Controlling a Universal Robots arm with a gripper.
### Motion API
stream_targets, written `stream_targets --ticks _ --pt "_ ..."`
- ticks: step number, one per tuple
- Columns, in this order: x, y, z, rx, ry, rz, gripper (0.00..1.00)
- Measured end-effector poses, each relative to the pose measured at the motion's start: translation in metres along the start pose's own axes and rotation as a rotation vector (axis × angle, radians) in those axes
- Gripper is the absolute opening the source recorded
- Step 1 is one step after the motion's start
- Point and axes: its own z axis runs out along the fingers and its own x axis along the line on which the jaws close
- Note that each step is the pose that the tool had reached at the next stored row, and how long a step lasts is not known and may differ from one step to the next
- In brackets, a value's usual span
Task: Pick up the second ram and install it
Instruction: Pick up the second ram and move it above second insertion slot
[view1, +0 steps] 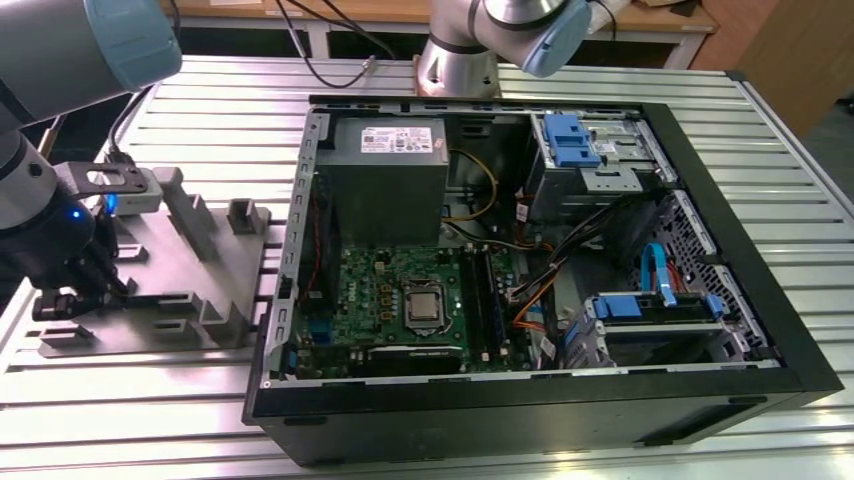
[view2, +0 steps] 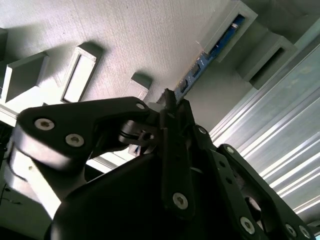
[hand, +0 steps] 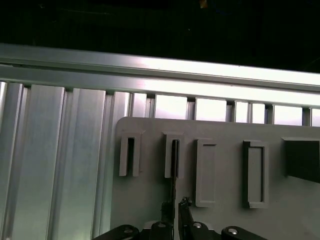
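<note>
- Exterior view: the arm (view1: 40, 200) reaches down at the bench's (view1: 134, 380) edge on the exterior view's left. Its claw (view1: 64, 295) is low over the near end of a grey fixture plate (view1: 200, 280). The open computer case (view1: 747, 300) fills the middle of the bench, well apart from the claw, with its motherboard (view1: 400, 290) facing up. Part of the ram stick shows as a dark bar between the claw and a slot block here.
- Second wrist view: the claw (view2: 167, 100) has its fingers drawn in close together around the near end of the ram stick (view2: 210, 55). The stick stands on edge in the fixture plate (view2: 140, 35), and its long axis runs straight away from the fingertips towards a raised slot block.
- First wrist view: the ram stick (hand: 174, 160) shows edge-on as a thin dark line in the second slot (hand: 172, 150) from the plate's end. It runs directly into the claw (hand: 175, 207), with one finger on each side.
- Judgement: the fingers are around the stick but not closed on it, and the stick is still seated in its slot. The claw is lined up with the stick's length, so the stick would come straight out of the slot.
</note>
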Motion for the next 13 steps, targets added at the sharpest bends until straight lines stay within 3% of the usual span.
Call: stream_targets --ticks 1,13 --pt "0.0000 0.0000 0.0000 0.0000 0.0000 0.000 0.18" --pt "0.0016 0.0001 -0.0001 0.0000 0.0000 -0.001 0.18"
